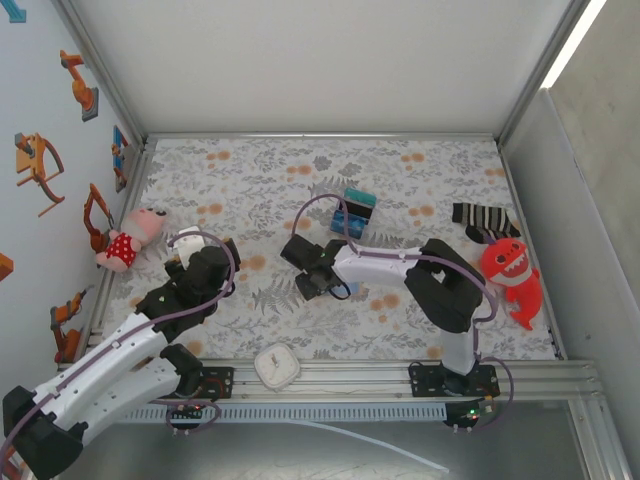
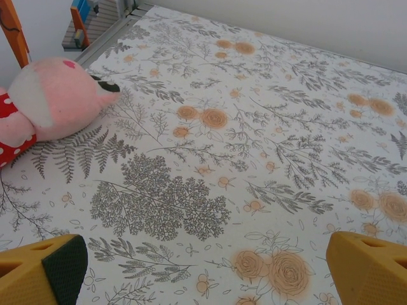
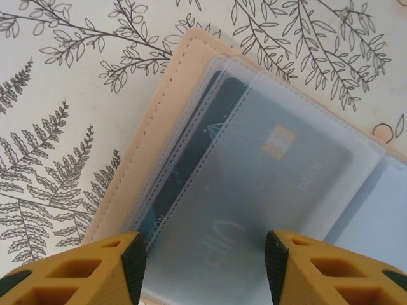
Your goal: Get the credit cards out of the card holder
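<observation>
Bright, even light throughout. From above, a light strip [image 1: 575,40] glares white at upper right; shadows faint, soft-edged. Wrist views: tablecloth [image 2: 210,159] print sharp, yellow fingers [image 2: 38,273] at bottom slightly soft. Card holder [image 3: 254,171] sleeves milky, dull sheen.

Pink plush toy [image 1: 130,238] ahead-left of the left gripper [image 1: 183,248], teal, blue and black block [image 1: 353,211] just beyond the right gripper [image 1: 318,284], striped sock [image 1: 484,221] and red shark toy [image 1: 510,272] well to its right, white square thing [image 1: 277,365], perhaps a clock, behind it, floral cloth [image 1: 250,180] beneath.
</observation>
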`<state>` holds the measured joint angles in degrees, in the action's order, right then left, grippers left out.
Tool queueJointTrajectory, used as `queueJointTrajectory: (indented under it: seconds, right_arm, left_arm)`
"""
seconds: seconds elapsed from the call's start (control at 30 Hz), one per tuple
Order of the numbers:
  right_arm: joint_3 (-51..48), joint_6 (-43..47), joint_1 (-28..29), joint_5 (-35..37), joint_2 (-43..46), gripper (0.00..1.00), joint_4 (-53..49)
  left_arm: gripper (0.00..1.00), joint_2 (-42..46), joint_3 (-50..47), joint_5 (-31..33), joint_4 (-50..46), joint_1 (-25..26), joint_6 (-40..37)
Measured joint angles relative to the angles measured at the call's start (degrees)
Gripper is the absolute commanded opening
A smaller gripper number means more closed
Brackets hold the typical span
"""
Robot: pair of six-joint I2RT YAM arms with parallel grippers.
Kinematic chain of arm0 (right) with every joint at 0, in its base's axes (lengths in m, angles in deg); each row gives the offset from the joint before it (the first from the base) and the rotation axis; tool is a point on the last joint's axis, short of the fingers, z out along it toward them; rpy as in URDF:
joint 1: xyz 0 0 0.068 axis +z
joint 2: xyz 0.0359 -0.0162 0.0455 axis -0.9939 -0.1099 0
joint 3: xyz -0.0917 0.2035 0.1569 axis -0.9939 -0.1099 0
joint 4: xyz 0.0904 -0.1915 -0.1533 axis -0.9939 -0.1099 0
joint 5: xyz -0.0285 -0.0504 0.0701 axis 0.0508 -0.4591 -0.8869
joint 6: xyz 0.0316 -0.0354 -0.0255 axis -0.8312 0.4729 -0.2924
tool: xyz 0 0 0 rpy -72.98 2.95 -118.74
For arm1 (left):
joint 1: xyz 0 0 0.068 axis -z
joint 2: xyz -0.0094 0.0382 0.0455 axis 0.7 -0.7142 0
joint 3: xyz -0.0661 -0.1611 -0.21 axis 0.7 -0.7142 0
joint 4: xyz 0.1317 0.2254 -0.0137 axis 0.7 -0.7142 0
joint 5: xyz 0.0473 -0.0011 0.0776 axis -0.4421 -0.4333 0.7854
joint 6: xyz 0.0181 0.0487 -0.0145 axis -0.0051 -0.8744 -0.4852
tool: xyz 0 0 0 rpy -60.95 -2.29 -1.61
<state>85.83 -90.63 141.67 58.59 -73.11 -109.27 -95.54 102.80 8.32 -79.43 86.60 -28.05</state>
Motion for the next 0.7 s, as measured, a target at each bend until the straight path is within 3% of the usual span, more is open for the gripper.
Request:
queueJointTrajectory:
  seconds: [0.4,0.7]
  right_arm:
    - [-1.8,-0.7,-1.6,-4.0,0.9,0.28,3.9]
    - [-3.8,-0.8,-1.7,-5.0,2.7,0.23,4.9]
  left_arm:
    - [0.97,-2.5,2.0,-0.4,-0.9,0.0,0.0]
    - [0.97,-5.3,5.5,-4.2,-0.8,0.2,-1.0]
